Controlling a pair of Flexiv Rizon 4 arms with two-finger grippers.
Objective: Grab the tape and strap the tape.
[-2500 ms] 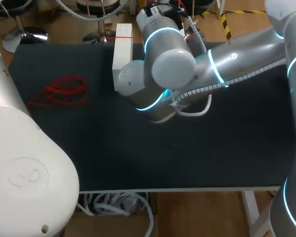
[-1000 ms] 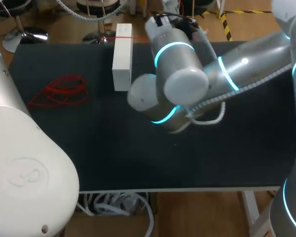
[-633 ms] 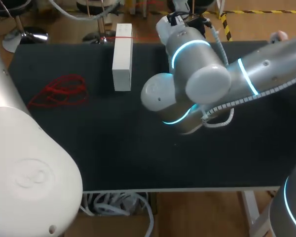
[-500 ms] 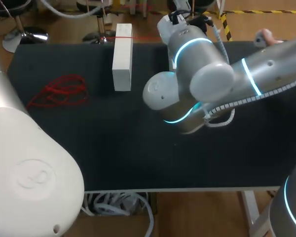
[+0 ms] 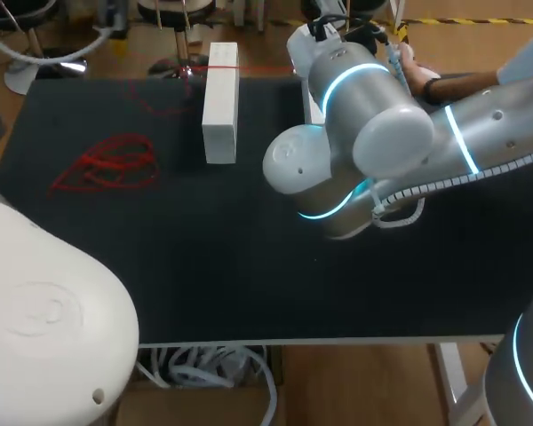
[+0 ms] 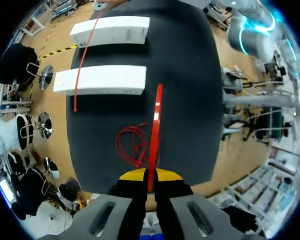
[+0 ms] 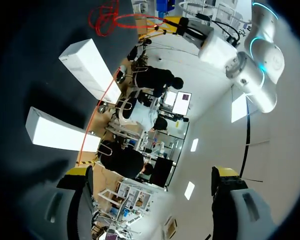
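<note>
My left gripper (image 6: 150, 175) is clamped on a strip of red tape (image 6: 155, 117), its yellow tips pressed together on either side of it, and the strip runs straight out ahead of the fingers toward the white box (image 6: 102, 80). Under that strip, on the dark tabletop (image 5: 249, 266), lies a loose tangle of tape (image 6: 134, 145), well apart from the white box on my left side of it. A second white box (image 6: 112, 31) lies parallel beyond the white box, on the side away from the tangle, and a thin red strand (image 6: 85, 55) crosses both of them. My right gripper (image 7: 150, 172) is released, its fingers spread wide with nothing between them. My right arm (image 5: 364, 133) reaches in over the tabletop on the right of the white box and hides most of the second one. A person's hand (image 5: 415, 75) reaches over the far edge, beyond the right arm from the white box
</note>
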